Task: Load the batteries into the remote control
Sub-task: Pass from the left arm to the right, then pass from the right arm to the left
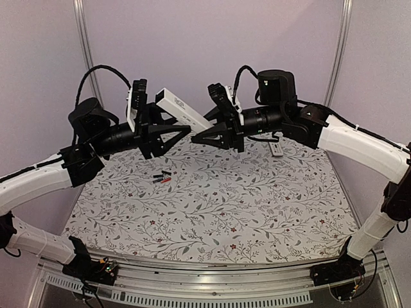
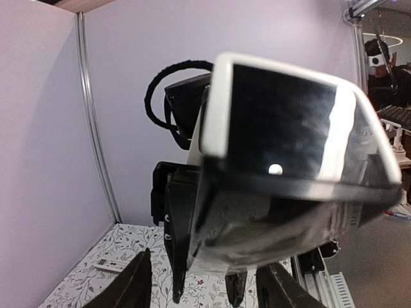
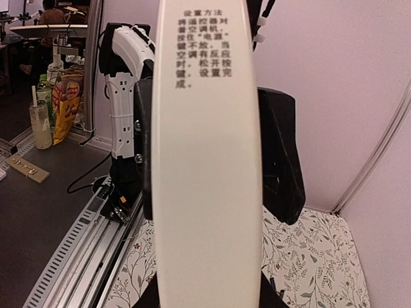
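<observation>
The white remote control [image 1: 183, 109] hangs tilted in mid-air between both arms, well above the table. My right gripper [image 1: 200, 131] is shut on its lower end; in the right wrist view the remote's pale back [image 3: 207, 192] with printed text fills the middle, and my right gripper [image 3: 207, 295] pinches it at the bottom edge. My left gripper [image 1: 183, 130] is open. Its fingers [image 2: 136, 282] stand apart, and the blurred remote [image 2: 276, 122] looms just above them. The batteries [image 1: 162, 178], black and red, lie on the cloth below.
A small white flat piece [image 1: 276, 149] lies on the floral cloth at the back right, also seen on the cloth [image 2: 106, 265]. A purple back wall and metal corner posts [image 1: 82, 38] bound the table. The arms' bases sit at the near rail [image 1: 205, 282].
</observation>
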`<state>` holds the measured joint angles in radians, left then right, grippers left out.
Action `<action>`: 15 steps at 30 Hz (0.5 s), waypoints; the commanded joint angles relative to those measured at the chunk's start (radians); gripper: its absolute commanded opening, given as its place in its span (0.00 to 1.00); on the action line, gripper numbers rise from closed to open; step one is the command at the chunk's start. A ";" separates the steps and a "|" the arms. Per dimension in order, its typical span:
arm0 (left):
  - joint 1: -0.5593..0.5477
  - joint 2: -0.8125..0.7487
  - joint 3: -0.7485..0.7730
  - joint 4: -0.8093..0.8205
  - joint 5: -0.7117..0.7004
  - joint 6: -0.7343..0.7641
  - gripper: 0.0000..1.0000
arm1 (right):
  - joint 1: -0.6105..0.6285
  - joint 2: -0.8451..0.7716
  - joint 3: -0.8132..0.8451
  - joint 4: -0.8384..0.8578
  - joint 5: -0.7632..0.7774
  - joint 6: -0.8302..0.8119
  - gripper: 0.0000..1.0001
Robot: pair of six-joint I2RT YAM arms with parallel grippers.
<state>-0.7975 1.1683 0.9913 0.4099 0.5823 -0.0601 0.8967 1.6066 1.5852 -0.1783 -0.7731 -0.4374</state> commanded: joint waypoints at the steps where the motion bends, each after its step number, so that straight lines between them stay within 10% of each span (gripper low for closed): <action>1: -0.015 0.013 0.005 0.087 0.046 -0.046 0.57 | 0.001 -0.003 0.029 -0.004 -0.013 0.021 0.00; 7: -0.030 0.040 0.012 0.135 0.056 -0.079 0.54 | 0.001 0.003 0.033 -0.003 -0.006 0.022 0.00; 15: -0.040 0.051 0.017 0.164 0.043 -0.106 0.00 | 0.001 0.005 0.032 -0.005 -0.001 0.020 0.00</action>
<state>-0.8162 1.2110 0.9932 0.5476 0.6106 -0.1013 0.8959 1.6070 1.5909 -0.1883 -0.7734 -0.3992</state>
